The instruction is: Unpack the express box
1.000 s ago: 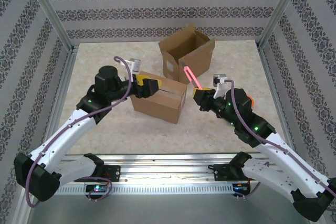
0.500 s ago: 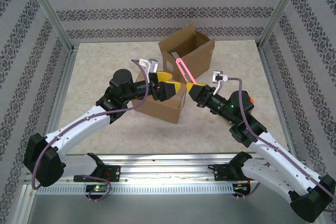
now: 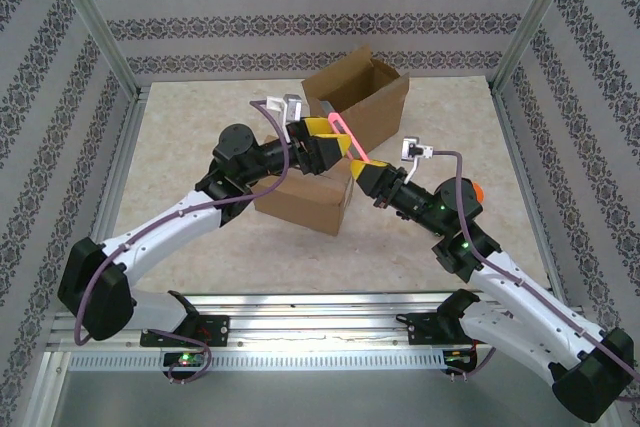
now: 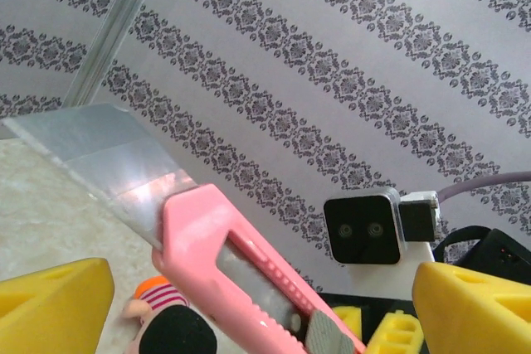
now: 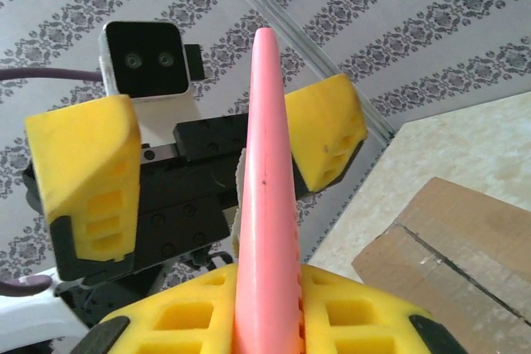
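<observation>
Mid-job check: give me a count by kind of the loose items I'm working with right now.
Cardboard boxes: 2 (closed box, open box)
Pink utility knife: 1, in the right gripper
Total: 3

I'm looking at walls [image 3: 320,17] on three sides, papered in grey and white stripes with dark damask bands. Slim aluminium posts [image 3: 95,22] rise slantwise at the two far corners. The table [image 3: 185,122] has a pale beige, marbled top. Along its near edge runs a silver metal rail [image 3: 320,315], which catches a bright glare from the even overhead light.
</observation>
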`<action>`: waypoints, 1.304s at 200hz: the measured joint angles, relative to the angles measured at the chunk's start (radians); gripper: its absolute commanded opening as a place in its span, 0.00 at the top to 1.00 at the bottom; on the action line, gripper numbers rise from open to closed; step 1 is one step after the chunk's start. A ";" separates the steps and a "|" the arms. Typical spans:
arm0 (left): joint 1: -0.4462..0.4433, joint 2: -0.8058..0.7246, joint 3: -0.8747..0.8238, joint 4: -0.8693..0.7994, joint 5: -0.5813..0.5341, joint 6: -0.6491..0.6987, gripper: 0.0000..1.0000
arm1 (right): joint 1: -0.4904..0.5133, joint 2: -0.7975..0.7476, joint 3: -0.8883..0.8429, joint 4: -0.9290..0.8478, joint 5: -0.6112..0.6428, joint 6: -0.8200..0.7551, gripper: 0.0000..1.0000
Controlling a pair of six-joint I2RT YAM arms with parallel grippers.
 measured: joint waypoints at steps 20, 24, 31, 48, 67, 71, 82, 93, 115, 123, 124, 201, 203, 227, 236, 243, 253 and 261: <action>0.000 0.018 0.000 0.026 0.005 -0.023 0.24 | 0.000 0.021 -0.003 0.040 -0.019 0.010 1.00; 0.000 0.021 0.000 0.029 0.006 -0.031 0.25 | 0.000 0.026 -0.005 0.048 -0.023 0.012 1.00; 0.000 0.025 0.000 0.035 0.008 -0.039 0.29 | 0.000 0.034 -0.008 0.063 -0.027 0.014 1.00; 0.000 0.029 0.000 0.055 0.014 -0.053 0.39 | 0.000 0.050 -0.021 0.093 -0.037 0.024 1.00; 0.000 0.030 0.002 0.071 0.016 -0.066 0.48 | 0.000 0.058 -0.032 0.118 -0.042 0.033 1.00; 0.000 0.030 0.002 0.073 0.015 -0.071 0.50 | 0.000 0.058 -0.034 0.124 -0.042 0.034 1.00; 0.000 0.030 0.002 0.078 0.016 -0.075 0.53 | 0.000 0.058 -0.036 0.138 -0.044 0.037 1.00; 0.000 0.030 0.002 0.085 0.016 -0.082 0.56 | 0.000 0.058 -0.039 0.151 -0.045 0.038 1.00; 0.000 0.032 0.002 0.100 0.016 -0.093 0.68 | 0.000 0.058 -0.045 0.175 -0.048 0.041 1.00; 0.000 0.034 0.002 0.107 0.015 -0.099 0.75 | 0.000 0.058 -0.045 0.182 -0.051 0.044 1.00; 0.001 0.034 0.002 0.107 0.014 -0.103 0.76 | 0.000 0.058 -0.045 0.183 -0.051 0.044 1.00; 0.000 0.035 0.004 0.179 0.043 -0.230 1.00 | -0.023 0.058 -0.051 0.239 -0.109 0.056 0.79; -0.001 0.035 0.004 0.179 0.043 -0.230 1.00 | -0.026 0.057 -0.051 0.237 -0.113 0.056 0.75; -0.006 0.035 0.004 0.163 0.047 -0.194 1.00 | -0.089 0.051 -0.037 0.163 -0.177 0.058 0.52; -0.005 0.035 0.004 0.141 0.047 -0.182 1.00 | -0.122 0.050 -0.027 0.133 -0.212 0.058 0.47; -0.005 0.035 0.004 0.125 0.048 -0.175 1.00 | -0.151 0.050 -0.016 0.111 -0.248 0.060 0.44; -0.006 0.035 0.004 0.105 0.055 -0.170 1.00 | -0.185 0.050 0.005 0.084 -0.299 0.058 0.39; -0.005 0.035 0.004 0.092 0.060 -0.168 1.00 | -0.209 0.052 0.025 0.067 -0.343 0.054 0.36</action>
